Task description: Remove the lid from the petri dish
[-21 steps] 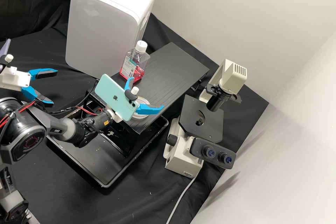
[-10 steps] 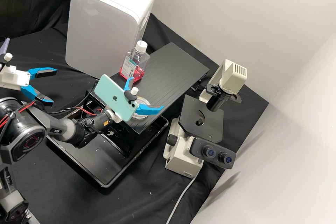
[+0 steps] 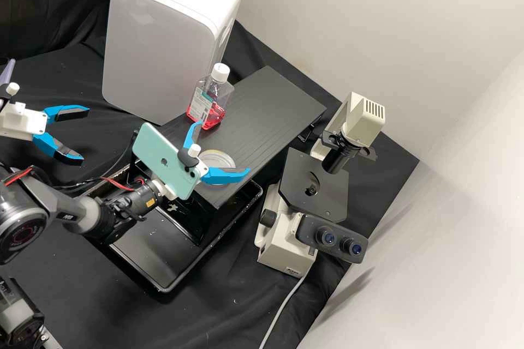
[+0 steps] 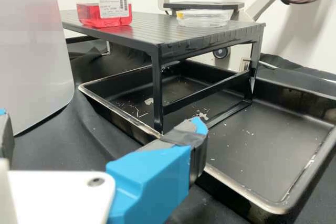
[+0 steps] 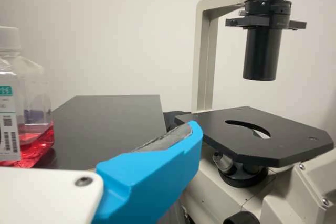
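Right tool: the white right tool (image 3: pixel 225 146) with two bright blue fingers sits just left of centre in the high view. Its fingers are spread wide and hold nothing. One finger shows on each side of the dish, but whether they touch it cannot be judged.
Petri dish: the clear round plastic petri dish (image 4: pixel 205 20) rests on the near end of the platform, just left of frame centre, with its lid (image 3: pixel 222 159) on.
Left tool: the left tool (image 3: pixel 84 135) hangs at the far left edge, well apart from the dish, fingers apart and empty.
Platform: the black slatted metal platform (image 3: pixel 267 109) is mid-frame, standing on legs in the shallow black tray (image 3: pixel 158 253).
Bottle: a clear square bottle of red liquid with a white cap (image 3: pixel 207 99) stands upright on the platform, up and left of the dish.
Microscope: a beige and black microscope (image 3: pixel 314 202) stands right of centre on the black counter (image 3: pixel 82 294).
White box: a rounded white appliance (image 3: pixel 164 38) stands at upper left.
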Action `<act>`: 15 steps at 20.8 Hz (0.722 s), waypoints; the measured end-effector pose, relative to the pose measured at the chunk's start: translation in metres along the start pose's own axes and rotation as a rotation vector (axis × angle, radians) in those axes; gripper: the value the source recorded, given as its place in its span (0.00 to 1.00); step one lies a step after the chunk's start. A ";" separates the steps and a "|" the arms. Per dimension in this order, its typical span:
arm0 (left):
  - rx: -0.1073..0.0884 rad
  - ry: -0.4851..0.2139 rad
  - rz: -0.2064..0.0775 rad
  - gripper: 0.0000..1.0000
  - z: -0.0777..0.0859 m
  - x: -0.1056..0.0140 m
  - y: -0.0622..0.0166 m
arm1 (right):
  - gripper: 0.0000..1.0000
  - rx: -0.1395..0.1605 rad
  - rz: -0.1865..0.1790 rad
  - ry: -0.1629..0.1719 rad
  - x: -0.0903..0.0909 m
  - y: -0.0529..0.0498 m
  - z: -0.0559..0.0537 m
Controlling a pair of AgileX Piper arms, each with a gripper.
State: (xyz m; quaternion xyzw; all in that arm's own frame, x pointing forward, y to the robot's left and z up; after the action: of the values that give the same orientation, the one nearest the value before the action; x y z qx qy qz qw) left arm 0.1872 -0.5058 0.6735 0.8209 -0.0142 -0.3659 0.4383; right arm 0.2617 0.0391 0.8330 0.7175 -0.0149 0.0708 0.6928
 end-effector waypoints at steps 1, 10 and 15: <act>0.000 0.000 0.000 1.00 0.000 0.000 0.0000 | 1.00 0.000 -0.002 0.003 -0.003 -0.002 0.001; -0.001 0.002 -0.002 1.00 0.000 0.000 -0.0004 | 1.00 -0.010 -0.064 -0.057 -0.014 -0.018 0.017; -0.001 0.003 -0.003 1.00 0.000 0.000 -0.0008 | 1.00 -0.024 -0.075 -0.068 -0.017 -0.021 0.021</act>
State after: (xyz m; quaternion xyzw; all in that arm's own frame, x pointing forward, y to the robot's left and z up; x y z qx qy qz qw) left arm 0.1874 -0.5051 0.6729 0.8211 -0.0121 -0.3655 0.4382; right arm 0.2495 0.0180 0.8091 0.7111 -0.0122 0.0199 0.7027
